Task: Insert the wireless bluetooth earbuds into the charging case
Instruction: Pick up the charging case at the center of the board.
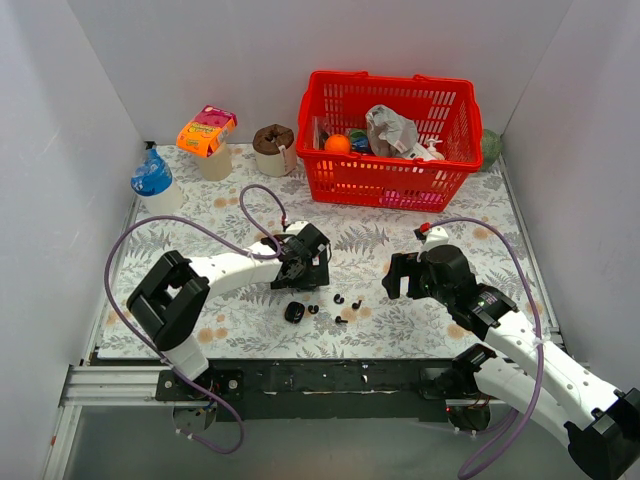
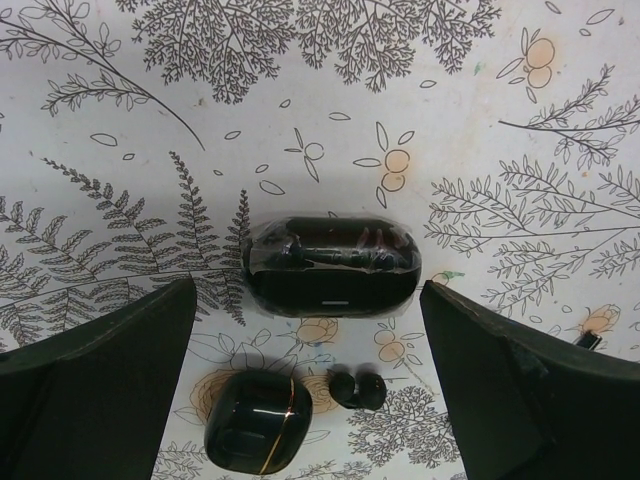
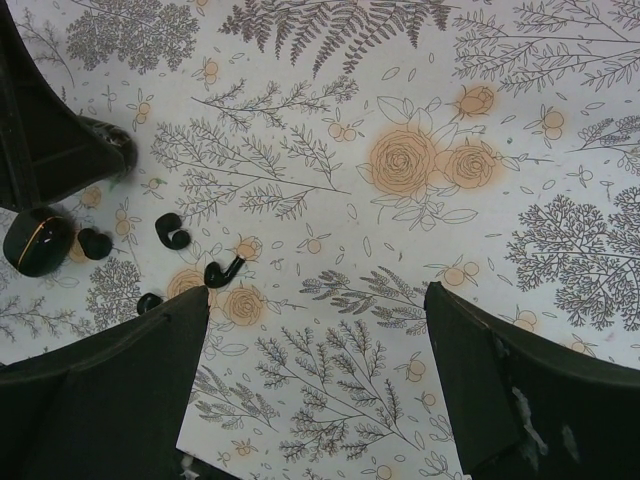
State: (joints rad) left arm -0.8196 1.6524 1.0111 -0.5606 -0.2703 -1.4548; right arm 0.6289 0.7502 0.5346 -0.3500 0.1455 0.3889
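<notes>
**Both grippers spread wide, no bud lifted yet**

The work sits at the middle of the near edge of the table [image 1: 380, 240], which is covered by a matte printed cloth of grey ferns and orange roses.

The left gripper [image 1: 303, 262] hangs with its jaws fully apart and holds nothing. Directly under it lies an oblong glossy black plastic charging case [image 2: 330, 265]. Its rounded top catches glare, and dark hollows show along it, though I cannot tell for certain that its lid is open. Just nearer the table's edge lies a pebble-shaped glossy black case with a thin gold seam [image 2: 255, 435], which looks closed.

To the right of that lie the tiny black comma-shaped plastic earbuds [image 3: 172, 232]. Four lie loose on the cloth, apart from each other. One [image 2: 357, 390] is just beside the pebble-shaped case, and the others trail towards the right. They are smooth and bulbous, with short stems.

Further right, the right gripper [image 1: 405, 285] hovers over bare cloth, its jaws likewise wide apart and empty.

Judged from this, the task is at the approach stage and no bud is seated. The next move calls for a fine, centred pinch on one bud, probably with the left gripper. Such small, slick, rounded pieces may squirt sideways. The bud must then be turned so that its stem matches a hollow.
</notes>
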